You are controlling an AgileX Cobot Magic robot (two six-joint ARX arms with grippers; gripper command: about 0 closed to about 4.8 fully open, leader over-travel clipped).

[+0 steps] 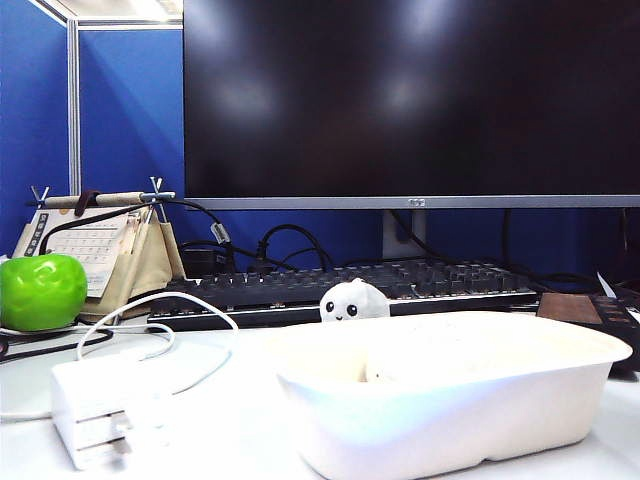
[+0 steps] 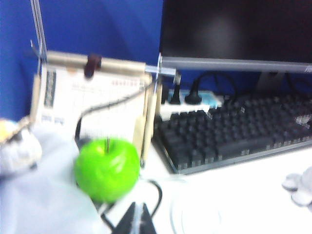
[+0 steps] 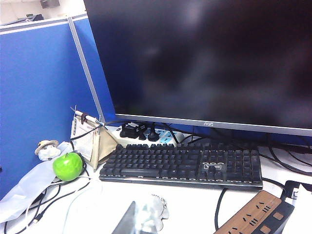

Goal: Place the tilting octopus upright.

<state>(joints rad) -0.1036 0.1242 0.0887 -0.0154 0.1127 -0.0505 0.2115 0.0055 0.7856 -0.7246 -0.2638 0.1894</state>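
The octopus (image 1: 354, 300) sits between the keyboard and the white tub. Its white domed head and two black eyes face the exterior camera, and the tub's rim hides its tentacles. It shows as a pale blur (image 2: 298, 187) at the edge of the left wrist view. In the right wrist view it is a washed-out shape (image 3: 157, 208) just past the gripper. My left gripper (image 2: 139, 222) is shut and empty, near the green apple (image 2: 107, 168). Of my right gripper (image 3: 139, 225) only one grey finger (image 3: 127, 219) shows clearly. Neither gripper appears in the exterior view.
A white tub (image 1: 560, 385) with a pale lump inside stands at the front. A black keyboard (image 1: 400, 285) lies under the monitor (image 1: 410, 100). The apple (image 1: 40, 290), a desk calendar (image 1: 95, 245), a white adapter box (image 1: 95, 405) and cables crowd the left. A brown power strip (image 3: 253, 217) lies right.
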